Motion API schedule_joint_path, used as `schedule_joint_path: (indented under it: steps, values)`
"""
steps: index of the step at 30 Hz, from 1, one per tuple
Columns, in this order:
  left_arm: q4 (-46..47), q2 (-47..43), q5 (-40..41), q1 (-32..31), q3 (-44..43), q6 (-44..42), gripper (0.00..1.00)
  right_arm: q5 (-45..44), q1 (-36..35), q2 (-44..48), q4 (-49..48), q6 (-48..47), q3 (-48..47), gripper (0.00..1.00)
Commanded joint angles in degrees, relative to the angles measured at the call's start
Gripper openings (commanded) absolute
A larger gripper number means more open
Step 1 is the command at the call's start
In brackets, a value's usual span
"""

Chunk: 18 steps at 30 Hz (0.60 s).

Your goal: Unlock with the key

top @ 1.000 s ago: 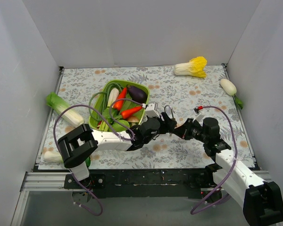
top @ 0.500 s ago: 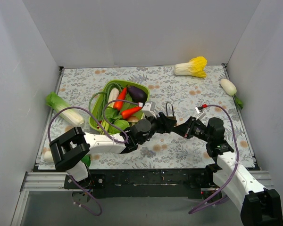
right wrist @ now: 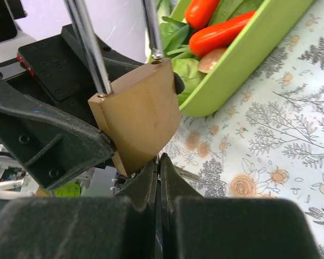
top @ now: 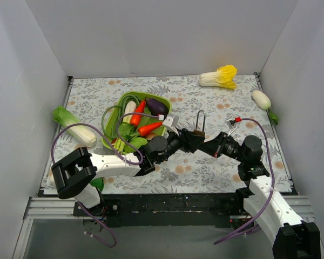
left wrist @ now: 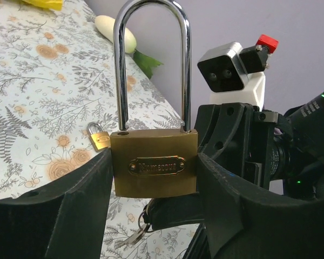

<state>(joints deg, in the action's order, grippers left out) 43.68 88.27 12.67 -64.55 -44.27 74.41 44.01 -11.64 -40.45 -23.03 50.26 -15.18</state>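
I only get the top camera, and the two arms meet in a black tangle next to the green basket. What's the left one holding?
Observer: The left wrist camera shows the left gripper squeezing a brass padlock by its sides, with the shackle pointing up.
Kid: Where's the key?
Observer: A silvery key dangles on a ring just under the padlock.
Kid: What's the right one doing?
Observer: The right wrist camera shows the right gripper with its fingers shut, tips right at the padlock's bottom edge. I cannot tell whether they pinch anything.
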Motion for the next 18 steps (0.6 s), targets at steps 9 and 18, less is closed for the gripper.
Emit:
schedule_joint_path:
  steps: [9,18]
  values:
    - [-0.7,-2.8,-23.4,-6.7,-0.8,2.9,0.00,-7.8,1.6,2.3,-10.6,-0.9,-7.1,0.01]
    - [-17.1,-1.8,-4.7,-6.5,-6.6,7.7,0.00,-9.8,1.6,4.1,5.6,-12.4,-11.8,0.07]
